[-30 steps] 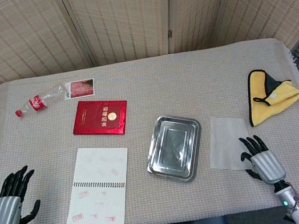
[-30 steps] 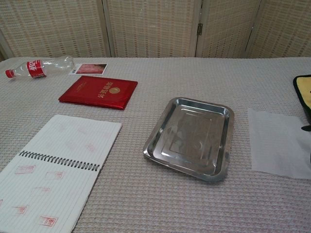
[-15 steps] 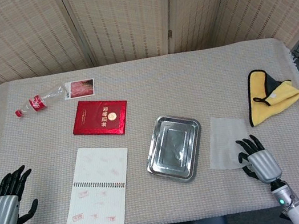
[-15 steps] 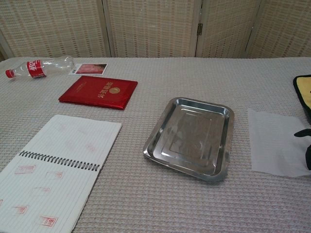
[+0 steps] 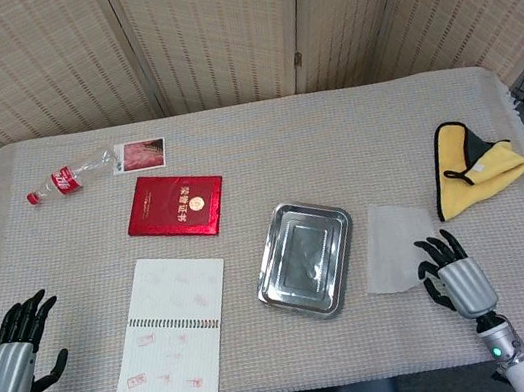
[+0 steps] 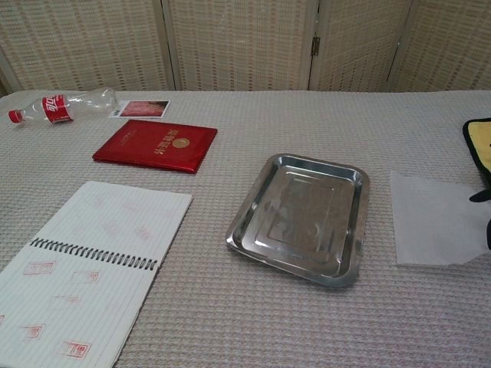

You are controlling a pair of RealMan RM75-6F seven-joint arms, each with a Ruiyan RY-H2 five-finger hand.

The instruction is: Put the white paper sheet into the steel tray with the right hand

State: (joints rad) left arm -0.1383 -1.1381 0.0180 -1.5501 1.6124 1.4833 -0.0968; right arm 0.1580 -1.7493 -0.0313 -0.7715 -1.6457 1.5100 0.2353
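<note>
The white paper sheet (image 5: 395, 243) (image 6: 431, 218) lies on the cloth just right of the empty steel tray (image 5: 305, 255) (image 6: 303, 216), its near right corner being lifted. My right hand (image 5: 454, 279) sits at the sheet's near right corner, its dark fingertips (image 6: 482, 196) pinching the paper's edge, which is slightly ruffled there. In the chest view only those fingertips show, at the right border. My left hand (image 5: 10, 350) rests open near the table's front left corner, holding nothing.
An open spiral notebook (image 5: 173, 325) lies left of the tray. A red booklet (image 5: 175, 205), a plastic bottle (image 5: 71, 176) and a photo card (image 5: 141, 154) lie further back. A yellow cloth (image 5: 471, 169) sits right of the paper.
My right hand has slid in to the paper's near right corner, and the sheet's near edge has drawn in and shifted slightly. The left hand has barely moved.
</note>
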